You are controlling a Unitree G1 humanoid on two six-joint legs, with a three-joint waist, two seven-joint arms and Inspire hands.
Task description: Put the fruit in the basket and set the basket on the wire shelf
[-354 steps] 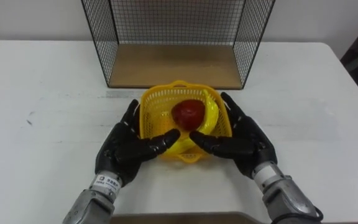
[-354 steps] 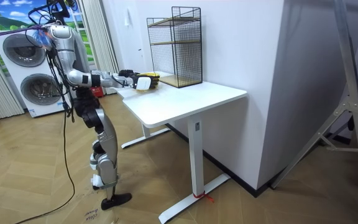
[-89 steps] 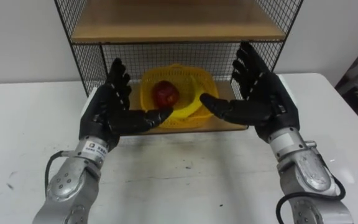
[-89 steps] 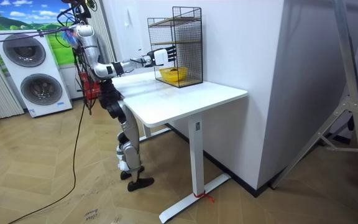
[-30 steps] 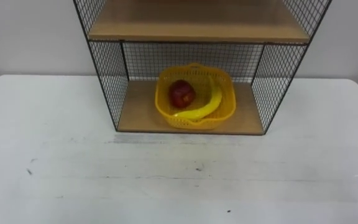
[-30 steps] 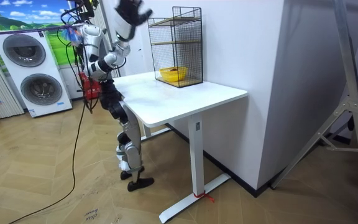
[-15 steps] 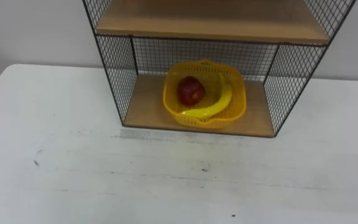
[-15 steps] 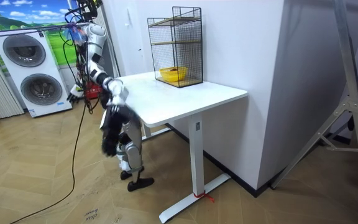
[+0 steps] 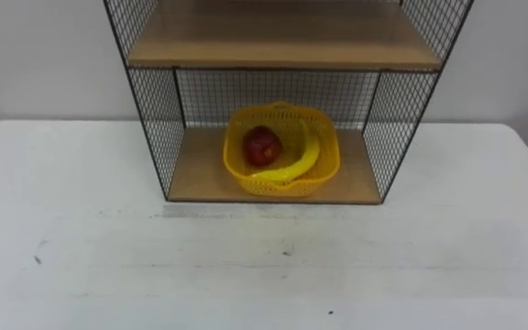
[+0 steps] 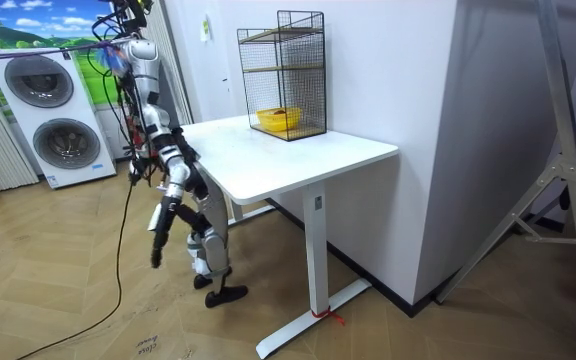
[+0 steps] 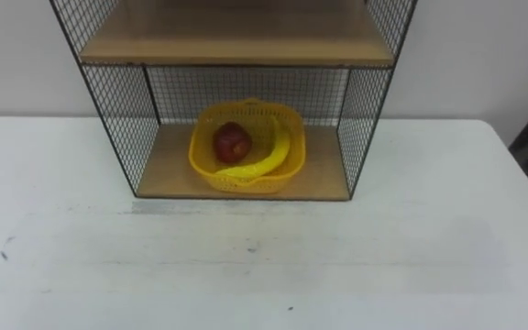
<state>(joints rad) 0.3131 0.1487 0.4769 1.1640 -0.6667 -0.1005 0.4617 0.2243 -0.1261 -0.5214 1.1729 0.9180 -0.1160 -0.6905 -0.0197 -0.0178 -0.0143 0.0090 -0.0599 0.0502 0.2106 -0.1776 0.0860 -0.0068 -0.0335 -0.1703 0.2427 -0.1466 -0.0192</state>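
Note:
The yellow basket stands on the bottom wooden board of the black wire shelf, at the middle of it. In the basket lie a red apple and a yellow banana; the same basket is plain in the right eye view too. The room view has me standing at the table's end on its left. My right hand hangs low beside my legs, away from the table. My left hand shows small by my hip. Nothing touches the basket.
The white table stretches wide in front of the shelf. The shelf has a second wooden board above the basket. In the room view, washing machines stand behind me and a white wall is past the table.
Both arms have dropped from raised to hanging beside my body in the room view. The basket with the fruit has gone from between my hands onto the shelf; the eye view has shifted a lot.

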